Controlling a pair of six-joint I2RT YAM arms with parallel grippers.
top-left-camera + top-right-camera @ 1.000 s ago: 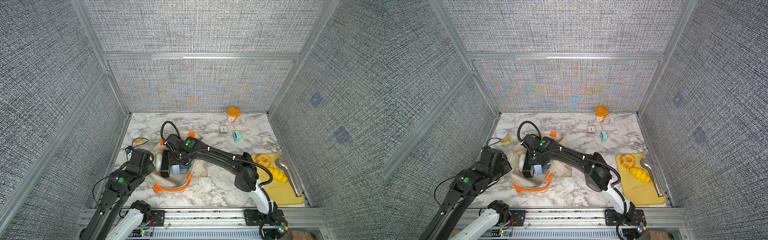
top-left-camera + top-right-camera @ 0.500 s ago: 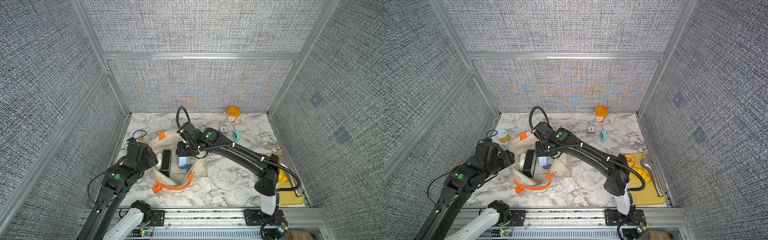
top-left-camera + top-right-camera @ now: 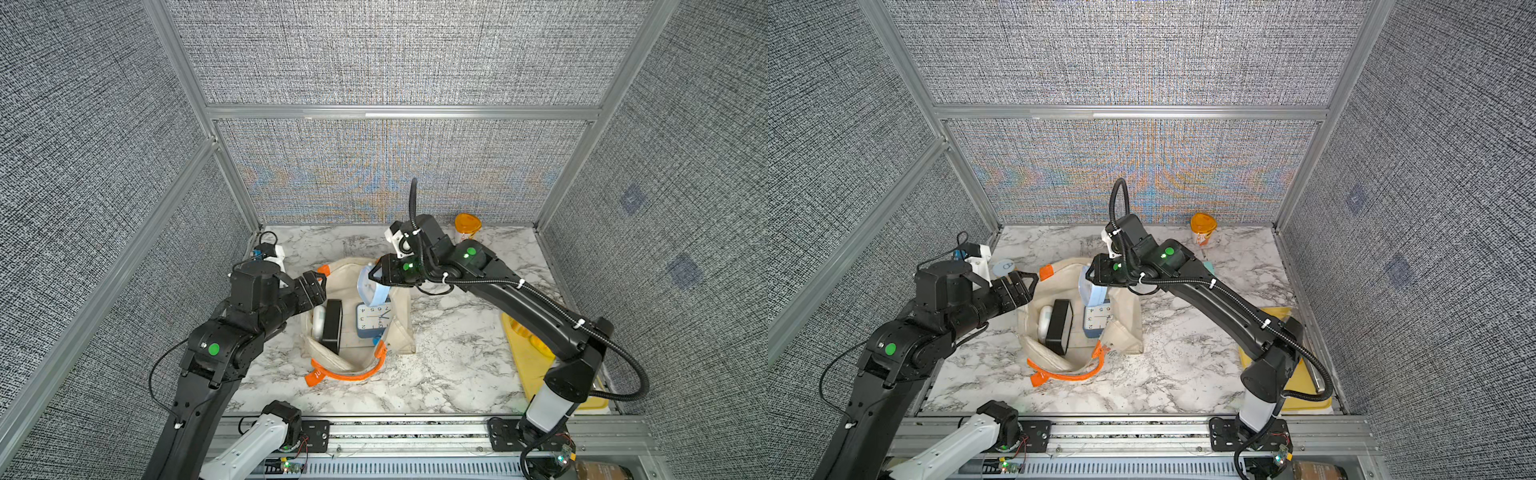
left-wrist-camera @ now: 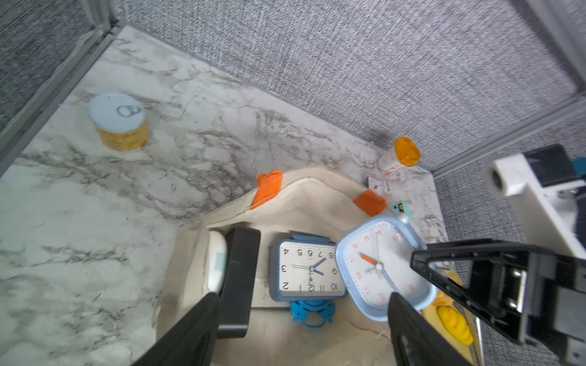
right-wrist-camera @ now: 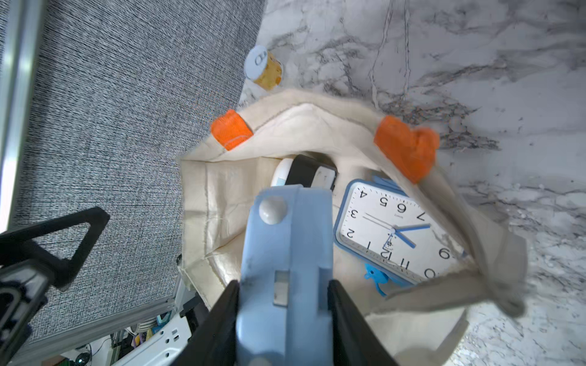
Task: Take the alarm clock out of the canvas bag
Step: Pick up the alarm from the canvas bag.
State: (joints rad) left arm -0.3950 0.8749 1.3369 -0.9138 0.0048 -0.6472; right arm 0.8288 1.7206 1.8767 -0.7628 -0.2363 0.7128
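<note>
- You'll see the canvas bag [image 5: 206,196] is cream woven cloth, matt and rough, with orange webbing tabs [image 5: 231,130] at its rim.
- The alarm clock [image 5: 285,253] has a smooth pale-blue plastic case and a glossy face.
- The right end effector [image 5: 283,285] has fingers [image 5: 218,326] of matt black plastic.
- Your tabletop [image 4: 95,206] is smooth, marble-patterned, with a faint sheen.
- The can [image 4: 115,111] shows a dull metal lid.
- The wall panels [image 3: 395,54] are coarse grey weave, framed in brushed metal rails [image 3: 399,112].

- In a top view the canvas bag [image 3: 400,332] gapes: black box [image 3: 332,326] fills its 9 o'clock side, darker blue clock [image 3: 373,322] its 3 o'clock side, with a narrow gap between.
- The right gripper [image 3: 379,274], clamped on the pale blue alarm clock [image 3: 371,287], blocks the rim at 1 o'clock; the left gripper [image 3: 321,287], jaws wide, stands at 10 o'clock.
- Bare table [image 3: 449,365] from 3 to 6 o'clock.
</note>
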